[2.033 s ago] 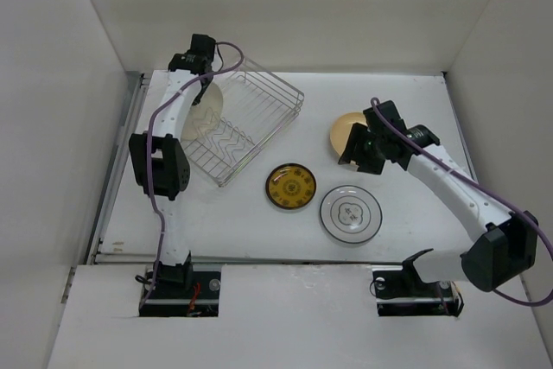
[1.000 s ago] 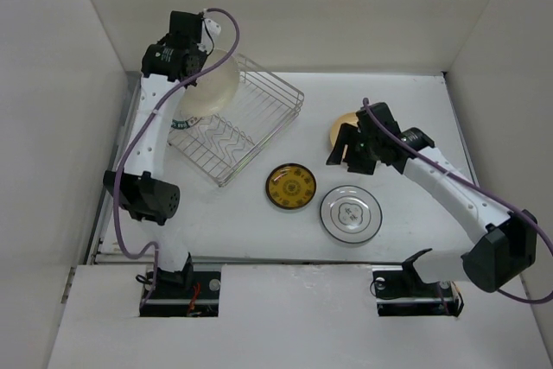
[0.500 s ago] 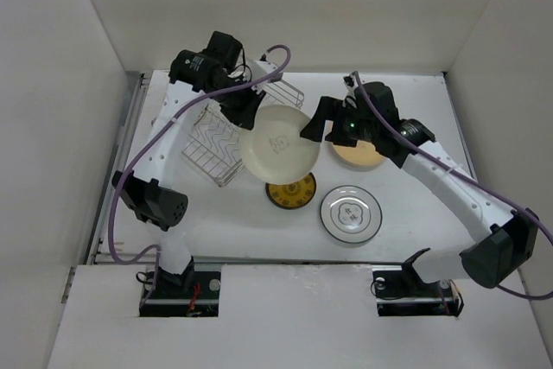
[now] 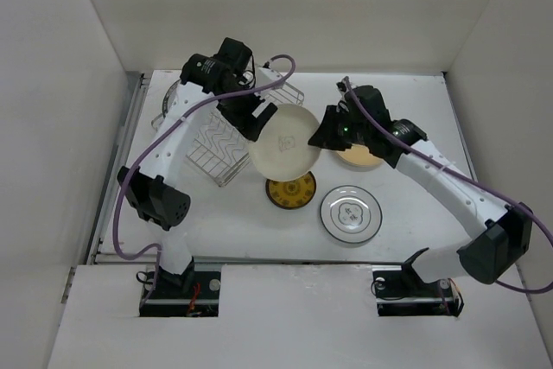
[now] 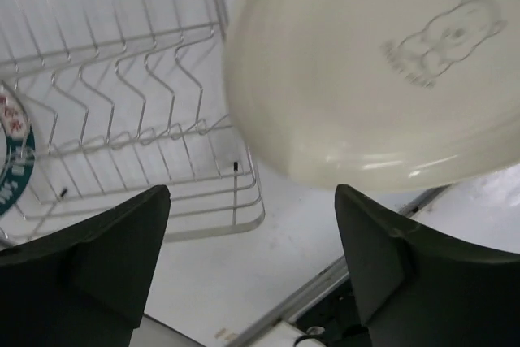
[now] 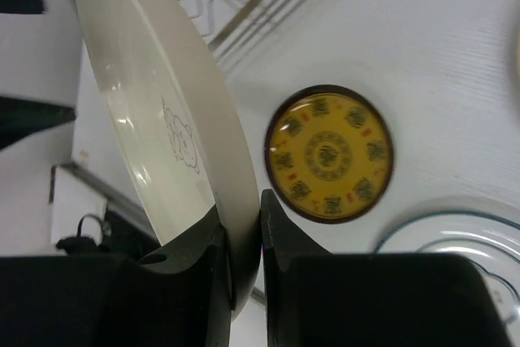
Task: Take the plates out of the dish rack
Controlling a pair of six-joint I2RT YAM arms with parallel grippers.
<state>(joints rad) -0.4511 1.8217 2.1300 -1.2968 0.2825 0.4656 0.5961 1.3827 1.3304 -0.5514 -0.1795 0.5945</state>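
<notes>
A cream plate (image 4: 285,140) with a small bear drawing hangs tilted in the air over the table's middle. My right gripper (image 4: 318,137) is shut on its right rim, and the right wrist view shows the rim of the cream plate (image 6: 162,119) pinched between the gripper's (image 6: 242,219) jaws. My left gripper (image 4: 253,123) stands open just left of the plate, touching nothing. In the left wrist view the cream plate (image 5: 366,79) floats above that gripper's (image 5: 252,225) spread jaws. The silver wire dish rack (image 4: 220,140) lies behind the left arm, with a teal-rimmed plate (image 5: 10,156) at its far side.
On the table lie a yellow patterned plate (image 4: 290,189), a white plate (image 4: 351,215) with a patterned rim, and a tan-yellow plate (image 4: 359,157) half hidden under the right arm. White walls enclose the table on the left, back and right.
The left arm carried the cream plate from the rack to the middle. The right gripper shut on its rim, and the left gripper opened and let go.
</notes>
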